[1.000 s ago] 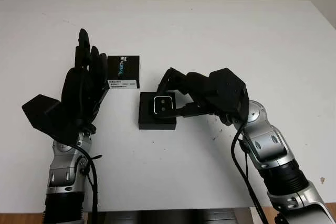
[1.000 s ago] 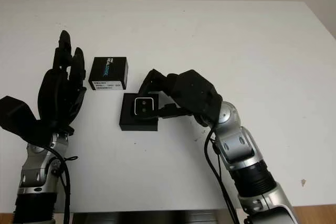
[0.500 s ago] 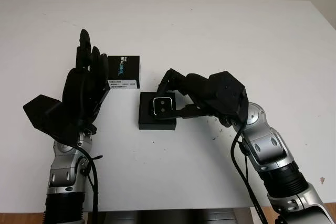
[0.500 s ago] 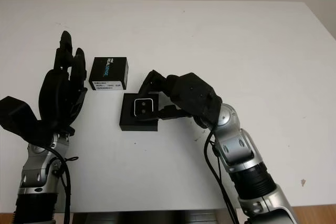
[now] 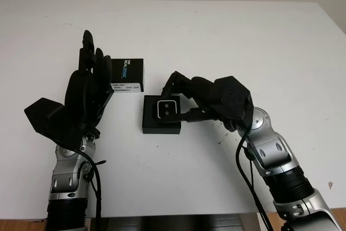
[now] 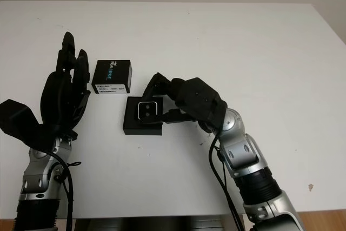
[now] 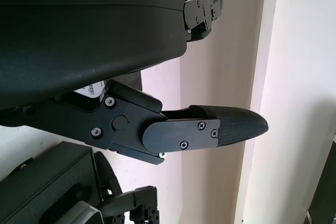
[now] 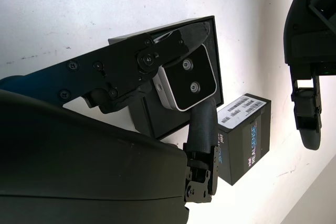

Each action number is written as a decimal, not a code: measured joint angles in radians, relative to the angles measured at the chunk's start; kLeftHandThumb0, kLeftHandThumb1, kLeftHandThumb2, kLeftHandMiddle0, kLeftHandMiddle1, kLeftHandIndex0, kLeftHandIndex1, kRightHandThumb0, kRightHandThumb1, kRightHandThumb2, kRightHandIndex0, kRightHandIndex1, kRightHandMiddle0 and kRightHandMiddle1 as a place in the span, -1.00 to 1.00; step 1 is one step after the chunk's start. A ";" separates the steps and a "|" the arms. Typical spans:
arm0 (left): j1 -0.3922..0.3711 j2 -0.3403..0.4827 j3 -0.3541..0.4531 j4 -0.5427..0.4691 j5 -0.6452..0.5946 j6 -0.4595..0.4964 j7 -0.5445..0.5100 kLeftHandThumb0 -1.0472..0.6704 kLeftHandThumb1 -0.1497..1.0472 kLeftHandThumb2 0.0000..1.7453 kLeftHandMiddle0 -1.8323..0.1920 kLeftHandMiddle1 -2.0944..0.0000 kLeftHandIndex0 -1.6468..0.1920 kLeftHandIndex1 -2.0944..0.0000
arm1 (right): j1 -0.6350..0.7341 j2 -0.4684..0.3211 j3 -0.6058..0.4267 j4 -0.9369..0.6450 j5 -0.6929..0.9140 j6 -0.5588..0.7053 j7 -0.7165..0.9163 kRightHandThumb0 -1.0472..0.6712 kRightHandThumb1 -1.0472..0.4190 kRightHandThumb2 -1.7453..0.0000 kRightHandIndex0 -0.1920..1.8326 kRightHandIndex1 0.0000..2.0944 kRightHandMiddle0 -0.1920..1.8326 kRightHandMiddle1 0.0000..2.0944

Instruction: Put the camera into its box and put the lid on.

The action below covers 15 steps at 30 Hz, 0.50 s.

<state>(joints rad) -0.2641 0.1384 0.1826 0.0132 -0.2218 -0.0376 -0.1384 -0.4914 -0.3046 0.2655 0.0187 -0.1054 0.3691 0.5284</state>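
The right robot hand (image 5: 181, 101) was over the box (image 5: 161, 124) near the middle of the white bench (image 5: 227, 41), its fingers (image 8: 202, 124) clamped on the camera (image 5: 167, 108). The camera, a small pale-edged square with two lenses facing up, sat at the box's top right part, just above or in the open tray; whether it touched the bottom could not be told. One finger ran along the camera's far edge, another along its near edge, pinching it between them. The right arm came in from about 5 o'clock of the box.

The lid (image 5: 127, 74), black with white and blue lettering and a label strip on its near side, lay on the bench at about 11 o'clock of the box, just beside it but not touching.

The left robot hand (image 5: 86, 98) was raised at about 9 o'clock of the box, open and holding nothing, its fingertips up near the lid's left edge. The left wrist view showed one finger (image 7: 210, 129) stretched out straight.
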 measured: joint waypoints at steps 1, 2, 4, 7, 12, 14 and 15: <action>0.000 0.000 0.000 0.000 0.000 0.000 0.000 -0.63 1.00 -0.46 1.00 1.00 1.00 1.00 | 0.000 0.000 0.000 0.002 0.000 -0.002 0.000 -0.17 -0.99 0.94 -0.87 -0.31 -0.72 1.00; 0.000 0.000 0.000 0.000 0.000 0.000 -0.001 -0.63 1.00 -0.45 1.00 1.00 1.00 1.00 | 0.000 0.001 0.000 0.003 0.000 -0.004 -0.001 -0.16 -0.99 0.94 -0.87 -0.31 -0.72 1.00; 0.000 0.000 0.000 0.000 0.000 0.000 -0.001 -0.63 1.00 -0.45 1.00 1.00 1.00 1.00 | 0.000 0.002 0.000 0.005 0.000 -0.006 -0.002 -0.16 -0.99 0.94 -0.86 -0.32 -0.71 1.00; 0.000 0.000 0.000 0.000 0.000 0.000 0.000 -0.63 1.00 -0.46 1.00 1.00 1.00 1.00 | 0.000 0.004 0.000 0.007 -0.001 -0.007 -0.003 -0.16 -0.99 0.94 -0.86 -0.32 -0.72 0.99; 0.000 0.000 0.000 0.000 0.000 0.000 0.002 -0.62 1.00 -0.44 1.00 1.00 1.00 1.00 | 0.000 0.007 0.000 0.011 -0.001 -0.011 -0.009 -0.17 -0.99 0.94 -0.85 -0.32 -0.72 0.97; 0.000 0.000 0.000 0.000 0.001 -0.002 0.002 -0.62 1.00 -0.44 1.00 1.00 1.00 1.00 | 0.000 0.010 0.000 0.016 -0.004 -0.019 -0.012 -0.17 -0.98 0.94 -0.85 -0.32 -0.73 0.94; 0.000 0.000 -0.001 0.000 0.001 -0.002 0.002 -0.62 1.00 -0.44 1.00 1.00 1.00 1.00 | 0.000 0.011 0.000 0.019 -0.005 -0.024 -0.015 -0.17 -0.98 0.94 -0.85 -0.32 -0.73 0.94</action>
<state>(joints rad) -0.2639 0.1382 0.1819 0.0132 -0.2208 -0.0395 -0.1362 -0.4914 -0.2932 0.2659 0.0373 -0.1107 0.3455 0.5129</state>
